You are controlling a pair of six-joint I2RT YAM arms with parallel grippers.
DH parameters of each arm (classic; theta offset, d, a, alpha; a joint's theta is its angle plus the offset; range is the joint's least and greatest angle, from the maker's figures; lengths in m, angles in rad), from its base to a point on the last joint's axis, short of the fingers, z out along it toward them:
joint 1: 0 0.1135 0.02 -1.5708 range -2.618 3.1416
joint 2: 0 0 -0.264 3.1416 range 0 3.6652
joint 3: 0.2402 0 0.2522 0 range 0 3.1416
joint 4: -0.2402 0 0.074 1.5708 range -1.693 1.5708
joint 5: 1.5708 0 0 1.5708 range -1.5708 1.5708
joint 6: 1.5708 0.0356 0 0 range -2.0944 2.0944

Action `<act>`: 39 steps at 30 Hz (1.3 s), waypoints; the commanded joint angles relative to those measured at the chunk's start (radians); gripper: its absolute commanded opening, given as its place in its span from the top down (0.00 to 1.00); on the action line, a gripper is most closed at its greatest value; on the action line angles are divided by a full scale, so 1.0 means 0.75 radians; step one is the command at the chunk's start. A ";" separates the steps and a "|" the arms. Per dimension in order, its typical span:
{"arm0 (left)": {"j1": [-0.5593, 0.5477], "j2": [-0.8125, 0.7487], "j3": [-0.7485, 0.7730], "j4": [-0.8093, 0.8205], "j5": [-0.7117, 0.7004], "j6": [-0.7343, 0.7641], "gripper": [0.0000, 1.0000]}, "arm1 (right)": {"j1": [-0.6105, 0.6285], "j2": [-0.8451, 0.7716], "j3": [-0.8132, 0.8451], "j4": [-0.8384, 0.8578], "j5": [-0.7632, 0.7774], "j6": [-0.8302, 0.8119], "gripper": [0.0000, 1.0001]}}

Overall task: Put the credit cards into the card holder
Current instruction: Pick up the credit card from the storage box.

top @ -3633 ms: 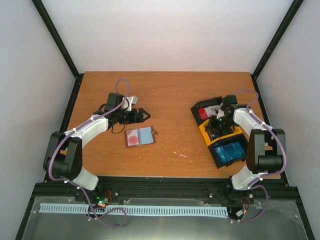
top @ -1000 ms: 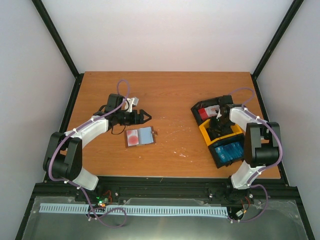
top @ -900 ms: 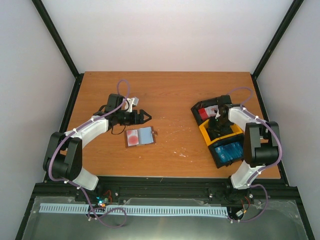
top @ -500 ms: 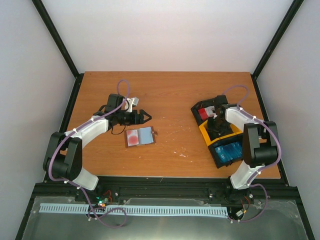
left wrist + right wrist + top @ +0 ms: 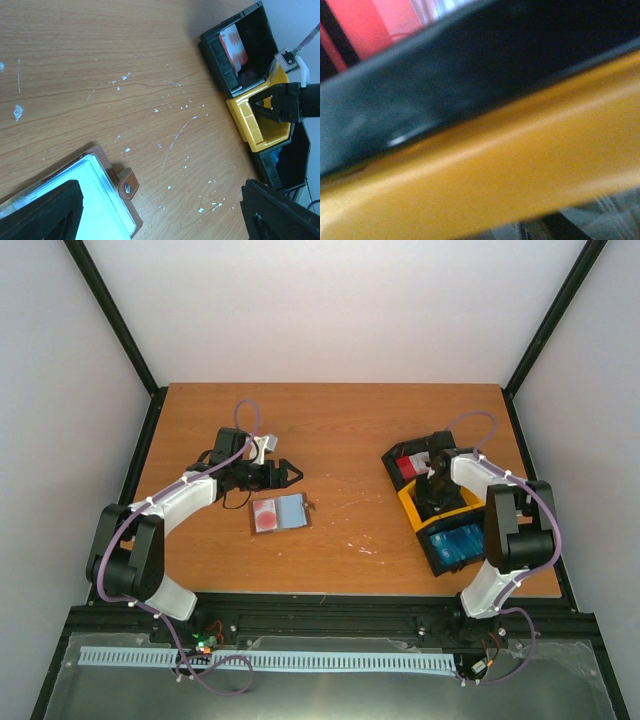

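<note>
R gripper (image 5: 266, 103) is down in the yellow tray (image 5: 248, 125), btw the far black tray (image 5: 217, 50) w/ a red-white credit card (image 5: 235, 42) and the near black tray (image 5: 272, 172) of blue cards (image 5: 458, 538). Its wrist cam is all blur, so can't tell if the jaws hold anything. L gripper (image 5: 162, 212) hangs wide open and empty, just beyond the open card holder (image 5: 100, 185), which lies mid-table, well apart from the trays. Probably a pick in hand: pinch one card by an edge and lift clear of the tray wall before crossing. L could pin the holder's flap.

Yellow tray (image 5: 248, 125) between far black tray (image 5: 220, 50), near black tray (image 5: 272, 172); scuffed wooden table (image 5: 100, 60)
</note>
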 commanded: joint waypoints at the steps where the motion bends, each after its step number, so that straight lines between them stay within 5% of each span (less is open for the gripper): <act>1: -0.008 -0.009 0.022 -0.002 -0.006 0.042 0.13 | 0.002 0.014 0.014 -0.022 -0.153 0.023 0.64; 5: -0.009 -0.003 0.027 -0.005 -0.010 0.047 0.13 | 0.002 -0.012 0.033 -0.044 -0.225 0.049 0.72; 21: -0.008 0.011 0.027 -0.008 -0.019 0.051 0.12 | 0.002 -0.121 0.077 -0.181 -0.328 0.069 0.81; 30: -0.008 -0.002 0.017 -0.010 -0.023 0.043 0.12 | 0.002 -0.163 0.005 -0.210 -0.503 0.040 0.75; 39: -0.009 -0.005 0.018 -0.009 -0.018 0.040 0.13 | 0.002 -0.135 -0.013 -0.195 -0.470 0.032 0.73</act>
